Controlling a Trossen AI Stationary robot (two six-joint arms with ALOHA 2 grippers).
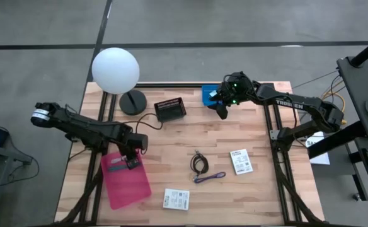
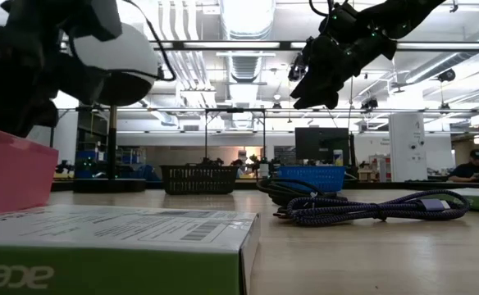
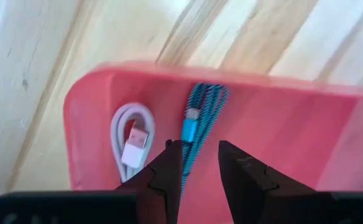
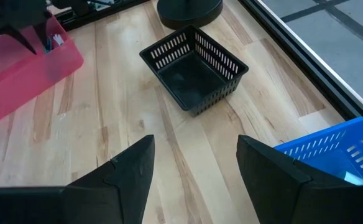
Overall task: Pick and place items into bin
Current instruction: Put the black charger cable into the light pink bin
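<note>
1. The left gripper (image 1: 132,159) hangs over the near-left part of the wooden table (image 1: 259,189), just above the far end of a pink bin (image 1: 126,180).
2. In the left wrist view its two dark fingers (image 3: 163,177) stand slightly parted, with a teal braided cable (image 3: 197,124) showing in the gap between them; the cable lies on the bin floor and I cannot tell whether the fingers touch it.
3. A white coiled cable (image 3: 132,134) with a pale plug lies in the same bin, just beside the teal one.
4. The right gripper (image 1: 222,108) is raised over the far side of the table, next to a blue basket (image 1: 209,94); its fingers (image 4: 122,174) are about half open with nothing between them.
5. A black slatted basket (image 1: 170,110) sits at the far middle, near the round base of a lamp with a white globe (image 1: 115,70).
6. Out on the bare table, a black coiled cable (image 1: 200,162) lies at the centre, with a purple cable (image 1: 209,178) just nearer and touching or almost touching it.
7. One white printed packet (image 1: 241,161) lies to the right of those cables, well apart from the pink bin.
8. A second white packet (image 1: 176,199) lies near the front edge, beside the bin's near corner.
</note>
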